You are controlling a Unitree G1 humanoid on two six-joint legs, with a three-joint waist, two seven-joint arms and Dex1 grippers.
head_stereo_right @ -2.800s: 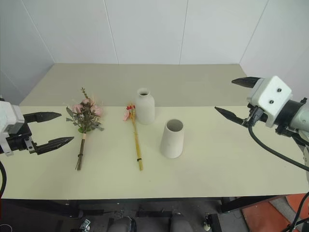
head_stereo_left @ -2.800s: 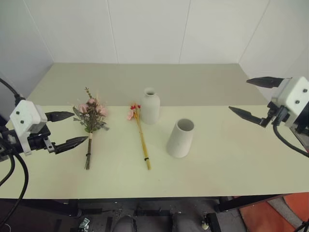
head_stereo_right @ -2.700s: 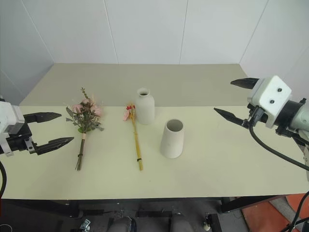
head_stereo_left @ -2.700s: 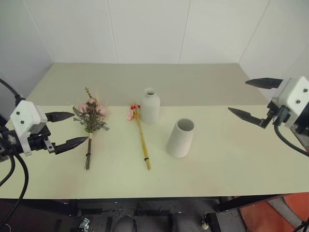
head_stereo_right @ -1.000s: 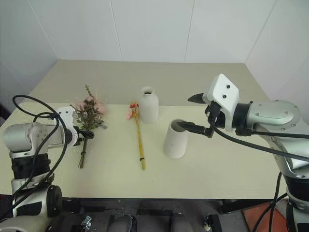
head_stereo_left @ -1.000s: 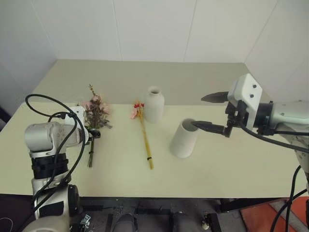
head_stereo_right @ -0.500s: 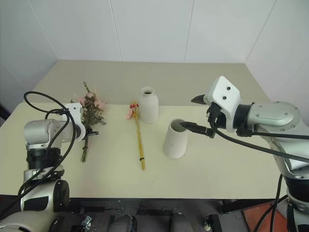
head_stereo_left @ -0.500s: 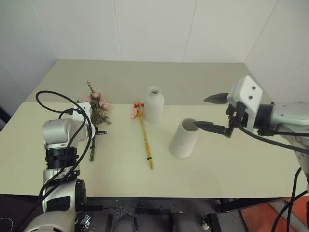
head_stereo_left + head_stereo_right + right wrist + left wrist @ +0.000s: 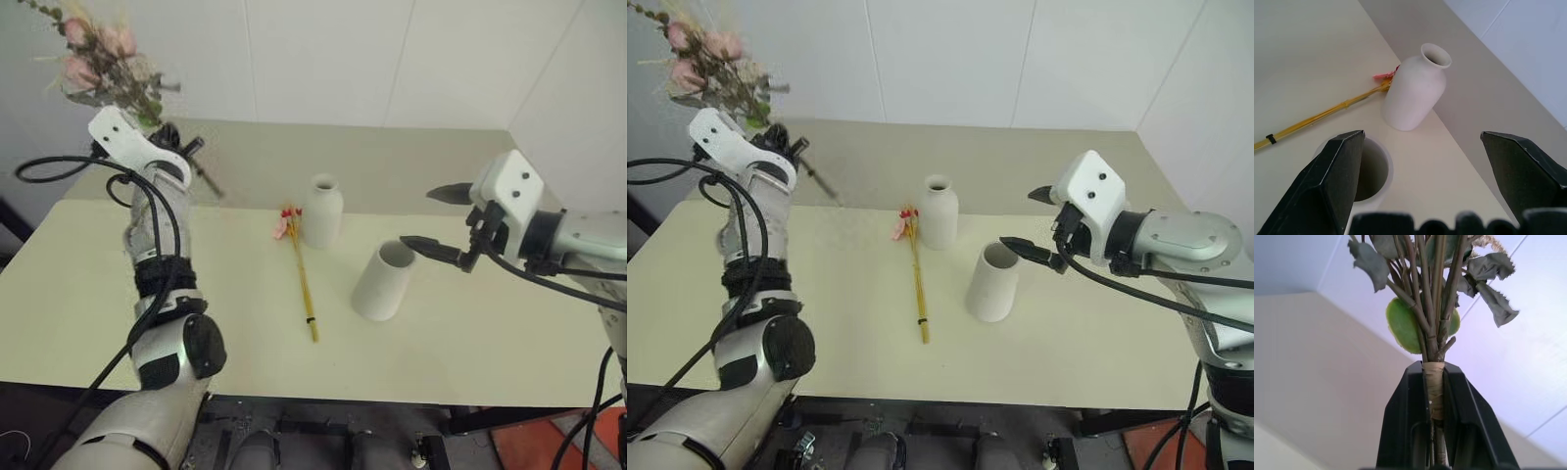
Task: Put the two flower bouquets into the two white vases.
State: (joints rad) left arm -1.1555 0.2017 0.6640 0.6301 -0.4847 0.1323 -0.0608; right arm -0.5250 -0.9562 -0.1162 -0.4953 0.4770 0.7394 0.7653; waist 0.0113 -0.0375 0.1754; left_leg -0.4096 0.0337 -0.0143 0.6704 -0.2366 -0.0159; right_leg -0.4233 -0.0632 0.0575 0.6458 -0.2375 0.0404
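Jaws of the left gripper (image 9: 1434, 431) are closed on the tape-wrapped stems of the bushy bouquet (image 9: 98, 61), which is held high in the air, well to the left of and above the bottle-shaped vase (image 9: 322, 211), its pink roses and green sprigs uppermost and its dark stem ends trailing below the grip. Jaws of the right gripper (image 9: 438, 218) stand wide open and hold nothing; they hover to the right of the bottle-shaped vase, with one black finger (image 9: 1027, 251) over the rim of the wide vase (image 9: 382, 281). The wide vase, a matte white tapered cylinder with an open mouth, stands upright on the counter (image 9: 88, 304), near and to the right of the bottle-shaped vase, on the side towards the robot. The slim bouquet (image 9: 302, 277) lies flat on the counter, its red-pink blooms just beside the left side of the bottle-shaped vase and its thin yellow stems, bound by a dark band, running from there towards the robot. The bottle-shaped vase is matte white with a rounded shoulder and narrow neck. The counter is a smooth, pale yellow-green surface.
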